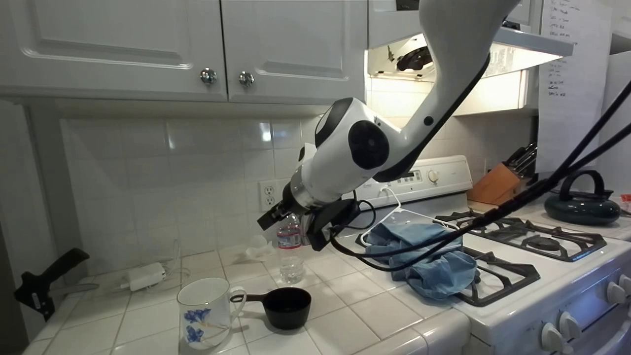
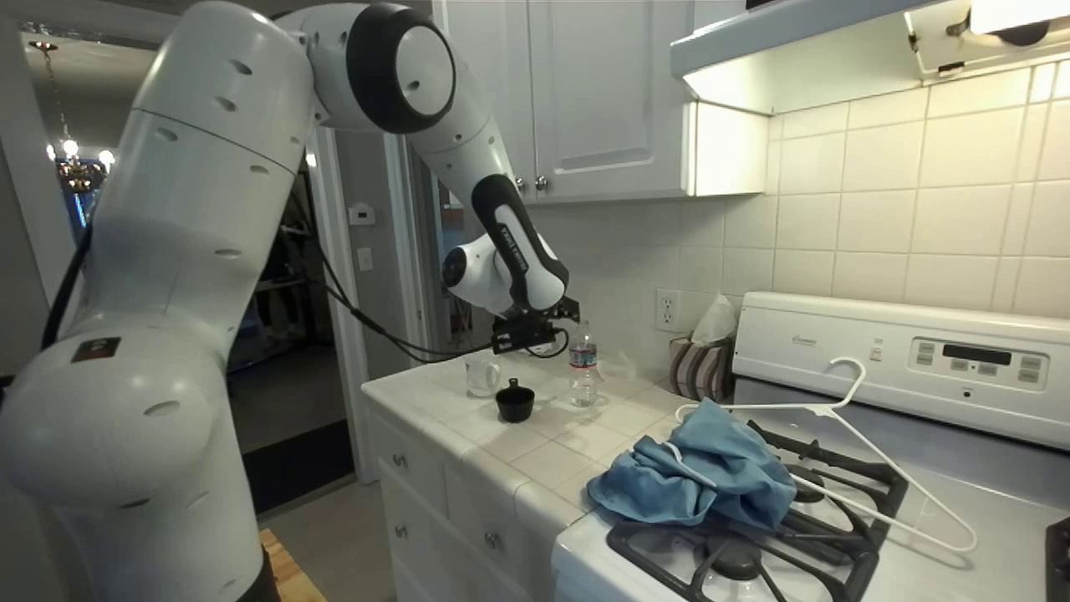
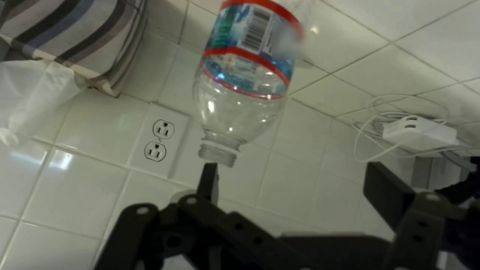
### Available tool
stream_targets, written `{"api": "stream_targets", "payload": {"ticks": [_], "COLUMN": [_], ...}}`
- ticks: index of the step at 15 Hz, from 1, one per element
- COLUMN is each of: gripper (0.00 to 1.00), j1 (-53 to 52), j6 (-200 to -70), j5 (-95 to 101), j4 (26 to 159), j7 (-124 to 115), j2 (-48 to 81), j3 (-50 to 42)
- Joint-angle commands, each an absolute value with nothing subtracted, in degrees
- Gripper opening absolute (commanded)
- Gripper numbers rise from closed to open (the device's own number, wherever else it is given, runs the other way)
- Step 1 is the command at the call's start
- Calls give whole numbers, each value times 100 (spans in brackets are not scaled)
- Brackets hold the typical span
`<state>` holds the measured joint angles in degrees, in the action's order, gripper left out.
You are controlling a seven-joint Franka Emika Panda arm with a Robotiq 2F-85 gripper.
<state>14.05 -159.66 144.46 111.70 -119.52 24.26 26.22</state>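
Gripper (image 3: 292, 178) has its fingers spread wide rn, nothing in 'em. Closest = clear bottle (image 3: 242, 99), uncapped, upright on the tile counter (image 1: 345, 323); in the wrist view its neck lines up by one finger, not mid-gap. Imo center it b4 going in, then squeeze soft b/c thin plastic prob dents, & keep it vertical since can't tell how full it is. Black cup (image 1: 288, 310) + flowered mug (image 1: 203, 318) sit nearby, so don't swing low over 'em. Striped tissue box (image 2: 698, 372) is further back, prob nbd.
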Motion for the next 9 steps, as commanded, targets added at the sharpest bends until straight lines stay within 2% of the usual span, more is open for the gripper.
{"api": "stream_targets", "payload": {"ticks": [1, 9], "gripper": [100, 100], "j1": [2115, 3251], "j6": [-15816, -15480], "j5": [14446, 14445], "j4": [11292, 11159], "j7": [-11952, -11637], "j2": [2514, 3001], "j3": [3068, 4022]}}
